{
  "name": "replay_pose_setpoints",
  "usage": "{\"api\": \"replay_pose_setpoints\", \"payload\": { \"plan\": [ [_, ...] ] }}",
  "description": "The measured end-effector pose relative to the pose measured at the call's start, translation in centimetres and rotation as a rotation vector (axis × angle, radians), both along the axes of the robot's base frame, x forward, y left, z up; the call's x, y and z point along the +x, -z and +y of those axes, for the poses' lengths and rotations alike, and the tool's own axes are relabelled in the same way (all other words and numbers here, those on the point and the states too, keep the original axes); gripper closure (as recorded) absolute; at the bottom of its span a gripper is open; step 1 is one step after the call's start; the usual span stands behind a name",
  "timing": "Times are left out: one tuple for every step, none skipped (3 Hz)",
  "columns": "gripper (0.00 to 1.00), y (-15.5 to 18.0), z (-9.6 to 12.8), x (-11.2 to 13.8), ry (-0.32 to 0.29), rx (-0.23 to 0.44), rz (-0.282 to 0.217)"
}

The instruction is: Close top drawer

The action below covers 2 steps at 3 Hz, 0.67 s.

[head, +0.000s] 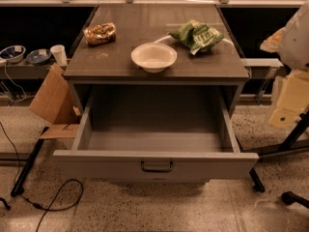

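Observation:
The top drawer (154,164) of a grey cabinet is pulled far out. Its wide grey front panel faces me with a small dark bail handle (157,166) at its centre. The inside of the drawer (154,141) is empty. My arm shows as pale white and beige shapes at the right edge. The gripper (289,100) hangs there, to the right of the drawer's right side and apart from it, holding nothing that I can see.
On the cabinet top (96,62) lie a white bowl (153,57), a green snack bag (197,34) and a brown snack bag (100,33). A cardboard box (50,103) stands at the left, with cables (53,197) on the floor. Black stand legs (294,139) are at the right.

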<state>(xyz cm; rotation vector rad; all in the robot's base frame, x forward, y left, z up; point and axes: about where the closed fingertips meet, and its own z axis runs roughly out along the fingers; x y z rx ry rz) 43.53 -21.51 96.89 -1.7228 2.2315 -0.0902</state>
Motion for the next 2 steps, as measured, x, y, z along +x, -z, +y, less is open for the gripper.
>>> {"api": "replay_pose_setpoints", "payload": {
  "plan": [
    [0.00,3.2,0.1,-1.0,0.016,0.017,0.024],
    [0.00,7.2,-0.6,-1.8,0.060,0.048,0.059]
  ]
}}
